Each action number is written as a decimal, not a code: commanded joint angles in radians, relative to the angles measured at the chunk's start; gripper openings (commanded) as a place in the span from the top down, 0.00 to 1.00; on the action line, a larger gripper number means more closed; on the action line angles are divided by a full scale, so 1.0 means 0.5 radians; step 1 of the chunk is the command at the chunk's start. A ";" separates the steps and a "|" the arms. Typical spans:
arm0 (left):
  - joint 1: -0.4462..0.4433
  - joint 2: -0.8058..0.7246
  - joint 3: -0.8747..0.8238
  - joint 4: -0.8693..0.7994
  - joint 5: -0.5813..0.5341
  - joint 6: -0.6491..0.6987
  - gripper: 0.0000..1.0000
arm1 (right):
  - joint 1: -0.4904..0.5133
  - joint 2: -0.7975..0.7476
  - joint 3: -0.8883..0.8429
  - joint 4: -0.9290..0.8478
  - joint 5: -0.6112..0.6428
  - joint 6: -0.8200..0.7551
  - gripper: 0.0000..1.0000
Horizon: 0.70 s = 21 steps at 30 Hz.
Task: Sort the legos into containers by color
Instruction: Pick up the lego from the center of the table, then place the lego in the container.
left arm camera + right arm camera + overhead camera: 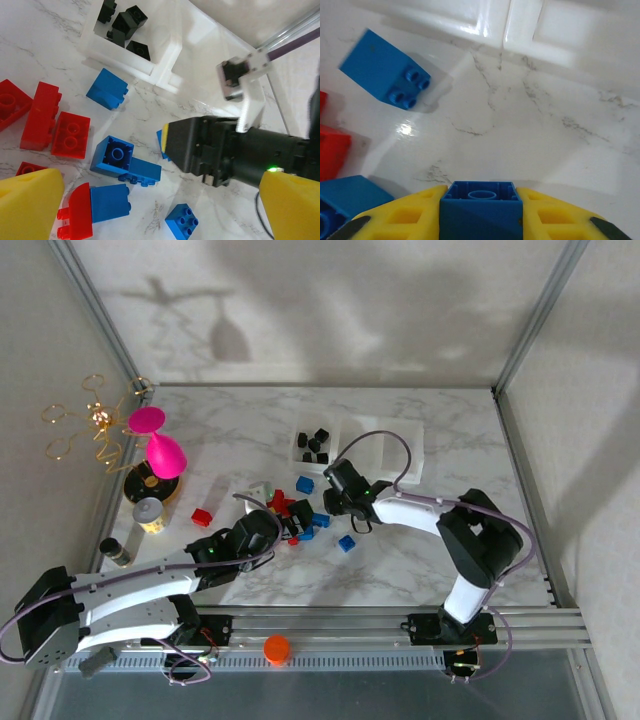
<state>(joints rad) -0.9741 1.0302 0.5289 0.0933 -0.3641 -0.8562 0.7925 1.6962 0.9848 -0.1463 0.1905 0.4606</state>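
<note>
Pinching a blue lego (480, 220) in my right hand (480, 210).
Top: it is sitting beside the loose legos (282, 503), near the containers (385, 445). Left wrist: my left hand (160, 200) is hanging apart, holding nothing. Right wrist: fingers (405, 220) are clamping its flat sides; I'm judging it light, stiff, slippery.

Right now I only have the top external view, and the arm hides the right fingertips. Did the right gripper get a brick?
Observer: Yes. In the right wrist view, the right gripper is clamped on a blue brick.
Operator: Which way is it turned?
Observer: Its hollow underside faces the wrist camera.
Operator: And the left gripper?
Observer: In the left wrist view, the left gripper stands open over loose bricks on the table and grips none of them.
</note>
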 commanded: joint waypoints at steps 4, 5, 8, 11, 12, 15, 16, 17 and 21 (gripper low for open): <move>-0.006 0.001 0.103 0.011 -0.050 0.106 0.00 | -0.095 -0.197 0.094 -0.092 0.027 -0.049 0.70; -0.002 0.006 0.111 0.022 -0.048 0.124 0.00 | -0.117 -0.200 0.127 -0.101 0.056 -0.067 0.70; 0.037 0.028 0.147 0.039 -0.025 0.150 0.00 | -0.184 -0.177 0.233 -0.127 0.078 -0.106 0.70; 0.071 0.059 0.190 0.058 0.007 0.194 0.00 | -0.304 -0.119 0.338 -0.110 0.113 -0.141 0.70; 0.087 0.072 0.206 0.066 0.024 0.210 0.00 | -0.327 -0.089 0.371 -0.102 0.141 -0.152 0.70; 0.124 0.110 0.263 0.055 0.052 0.243 0.00 | -0.394 0.016 0.482 -0.083 0.160 -0.166 0.70; 0.133 0.117 0.275 0.054 0.053 0.255 0.00 | -0.411 0.050 0.513 -0.071 0.160 -0.169 0.70; 0.145 0.128 0.287 0.063 0.057 0.264 0.00 | -0.425 0.093 0.543 -0.051 0.158 -0.175 0.70; 0.200 0.170 0.336 0.071 0.110 0.287 0.00 | -0.492 0.261 0.682 -0.015 0.177 -0.182 0.70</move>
<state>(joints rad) -0.8936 1.1000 0.6563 0.1135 -0.3355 -0.7433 0.5632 1.7744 1.2732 -0.1661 0.2481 0.3862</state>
